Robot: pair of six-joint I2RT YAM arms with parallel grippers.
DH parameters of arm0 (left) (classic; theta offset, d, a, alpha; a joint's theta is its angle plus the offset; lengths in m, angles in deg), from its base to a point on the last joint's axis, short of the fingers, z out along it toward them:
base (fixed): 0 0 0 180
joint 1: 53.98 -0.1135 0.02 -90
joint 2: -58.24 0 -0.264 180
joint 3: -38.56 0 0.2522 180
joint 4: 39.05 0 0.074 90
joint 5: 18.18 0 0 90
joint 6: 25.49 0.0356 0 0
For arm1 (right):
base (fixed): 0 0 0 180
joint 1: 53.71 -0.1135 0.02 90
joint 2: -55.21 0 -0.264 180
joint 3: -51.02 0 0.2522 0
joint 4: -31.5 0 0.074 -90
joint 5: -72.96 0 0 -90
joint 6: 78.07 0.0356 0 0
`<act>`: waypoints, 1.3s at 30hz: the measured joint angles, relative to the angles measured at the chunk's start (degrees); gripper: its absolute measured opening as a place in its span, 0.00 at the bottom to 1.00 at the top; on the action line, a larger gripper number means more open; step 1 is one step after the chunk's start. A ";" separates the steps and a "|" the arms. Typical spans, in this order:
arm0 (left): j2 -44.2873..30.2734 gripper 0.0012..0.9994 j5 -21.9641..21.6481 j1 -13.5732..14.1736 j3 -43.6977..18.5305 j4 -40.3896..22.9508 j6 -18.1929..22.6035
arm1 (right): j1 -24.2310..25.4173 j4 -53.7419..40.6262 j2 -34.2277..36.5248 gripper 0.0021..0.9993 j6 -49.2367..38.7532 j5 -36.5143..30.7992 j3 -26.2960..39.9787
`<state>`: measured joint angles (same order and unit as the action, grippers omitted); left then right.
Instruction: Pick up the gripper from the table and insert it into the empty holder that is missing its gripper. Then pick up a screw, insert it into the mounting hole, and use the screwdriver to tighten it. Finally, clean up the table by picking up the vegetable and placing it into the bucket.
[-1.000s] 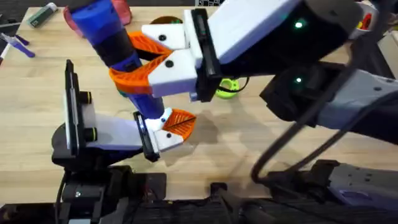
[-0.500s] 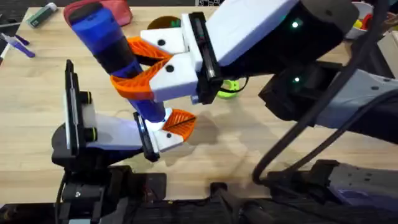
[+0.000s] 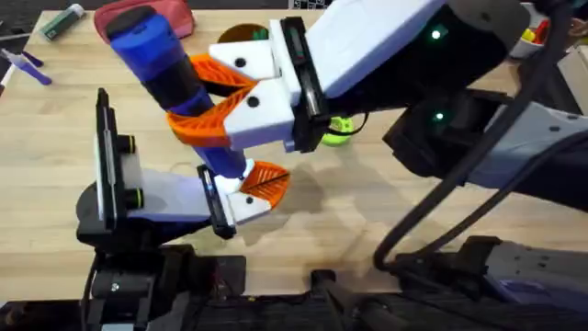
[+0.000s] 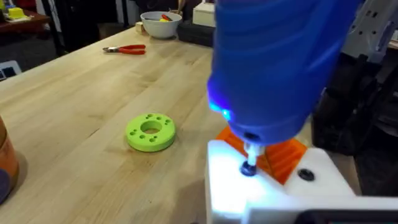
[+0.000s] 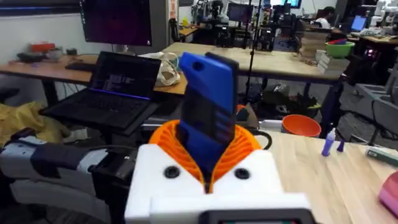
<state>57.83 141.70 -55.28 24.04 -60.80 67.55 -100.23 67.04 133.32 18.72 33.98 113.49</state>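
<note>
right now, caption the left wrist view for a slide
Bright blue pen-shaped electric screwdriver tip seated on a screw in the white plastic holder.

Overhead downward, both wrists close on screwdriver (image 3: 170, 78)

You won't find any text, label, brand, number or sign that can be read here. The screwdriver (image 3: 165, 74) clamped in the right hand (image 3: 216, 97) shows plain blue and black bands with no lettering you can make out. The laptop screen (image 5: 121, 81) beyond that hand carries marks too small to read.
</note>
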 joint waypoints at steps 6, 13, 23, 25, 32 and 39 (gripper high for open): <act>0.00 0.01 0.00 0.00 0.00 0.00 -0.01 | 0.68 0.00 0.00 0.02 -0.01 0.96 0.00; 0.00 0.01 0.00 0.00 0.00 0.00 0.02 | 0.68 0.00 0.00 0.02 0.00 1.17 0.00; 0.00 0.01 0.00 0.00 0.00 0.00 0.02 | 0.41 0.00 0.00 0.02 0.00 1.17 0.00; 0.00 0.01 0.00 0.00 0.00 0.00 0.01 | 0.41 0.00 0.00 0.02 0.00 1.17 0.00; 0.00 0.01 0.00 0.00 0.00 0.00 0.00 | 0.41 0.00 0.00 0.02 0.00 1.16 0.00; 0.00 0.01 0.00 0.00 0.00 0.00 0.00 | 0.41 0.00 0.01 0.02 0.00 1.16 0.00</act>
<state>57.83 141.70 -55.28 24.04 -60.80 67.55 -99.82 67.04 133.33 18.72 35.13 113.49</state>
